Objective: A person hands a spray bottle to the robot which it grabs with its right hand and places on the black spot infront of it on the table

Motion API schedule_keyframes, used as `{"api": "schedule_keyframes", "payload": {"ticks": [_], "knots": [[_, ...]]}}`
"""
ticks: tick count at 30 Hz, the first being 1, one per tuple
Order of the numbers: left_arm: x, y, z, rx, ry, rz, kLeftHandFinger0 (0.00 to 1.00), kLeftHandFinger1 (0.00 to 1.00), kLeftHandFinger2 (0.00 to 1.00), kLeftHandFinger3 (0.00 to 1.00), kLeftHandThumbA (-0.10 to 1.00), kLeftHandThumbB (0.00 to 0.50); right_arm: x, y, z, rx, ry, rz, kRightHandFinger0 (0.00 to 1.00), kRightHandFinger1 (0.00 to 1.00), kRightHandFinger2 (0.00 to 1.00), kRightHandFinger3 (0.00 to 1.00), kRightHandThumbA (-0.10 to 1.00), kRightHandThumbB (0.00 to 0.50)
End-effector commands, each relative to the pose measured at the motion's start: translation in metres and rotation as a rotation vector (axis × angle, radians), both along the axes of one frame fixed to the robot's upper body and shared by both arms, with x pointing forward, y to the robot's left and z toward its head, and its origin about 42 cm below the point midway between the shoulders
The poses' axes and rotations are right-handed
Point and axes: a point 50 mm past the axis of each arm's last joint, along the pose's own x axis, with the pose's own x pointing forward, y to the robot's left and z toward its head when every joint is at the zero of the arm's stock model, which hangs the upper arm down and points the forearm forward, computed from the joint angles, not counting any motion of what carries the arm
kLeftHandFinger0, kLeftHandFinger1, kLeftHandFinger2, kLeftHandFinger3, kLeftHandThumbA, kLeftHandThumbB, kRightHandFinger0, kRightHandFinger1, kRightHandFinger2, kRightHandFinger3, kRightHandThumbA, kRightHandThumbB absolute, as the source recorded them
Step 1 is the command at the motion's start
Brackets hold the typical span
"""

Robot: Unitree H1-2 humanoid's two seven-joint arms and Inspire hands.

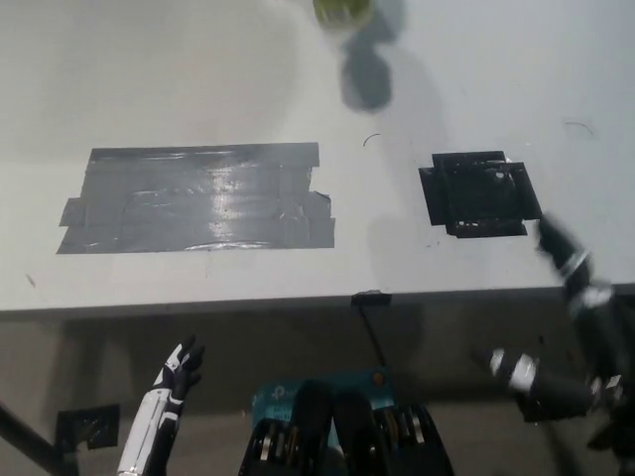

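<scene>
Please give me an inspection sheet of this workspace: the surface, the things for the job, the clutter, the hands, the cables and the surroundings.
Surface: pale table, with a wide grey tape patch on its left part.
Job's things: black spot of tape on the table's right part, nothing on it; a yellow-green object at the top edge, cut off, perhaps the spray bottle, casts a shadow on the table.
Clutter: small black tape piece on the table's front edge.
Hands: white left hand low, below the table edge, open, holding nothing; black right hand at the right, blurred, holding nothing.
Cables: a thin black cable hangs down from the tape piece on the table's front edge.
Surroundings: floor below, with a black tape mark.
</scene>
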Motion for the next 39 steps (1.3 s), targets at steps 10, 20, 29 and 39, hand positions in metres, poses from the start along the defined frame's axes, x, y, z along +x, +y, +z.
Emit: {"api": "schedule_keyframes", "payload": {"ticks": [10,20,29,39], "knots": [[-0.010,-0.005,0.002,-0.008,-0.048,-0.010,1.00,1.00,1.00,1.00,1.00,0.001,0.125,0.009,0.079,0.053,0.121,-0.003,1.00,1.00,1.00,1.00,1.00,0.407],[-0.015,-0.004,-0.002,-0.010,-0.040,-0.012,1.00,1.00,1.00,1.00,1.00,0.000,0.214,0.058,0.096,0.083,0.302,0.084,1.00,1.00,1.00,1.00,1.00,0.474],[-0.016,-0.009,-0.004,-0.023,-0.024,-0.014,1.00,1.00,1.00,1.00,1.00,0.047,0.241,0.087,0.100,0.158,0.365,0.154,1.00,1.00,1.00,1.00,1.00,0.500],[-0.017,-0.007,-0.005,0.000,-0.020,-0.007,1.00,1.00,1.00,1.00,1.00,0.029,0.246,0.103,0.071,0.087,0.461,0.176,1.00,1.00,1.00,1.00,1.00,0.455]]}}
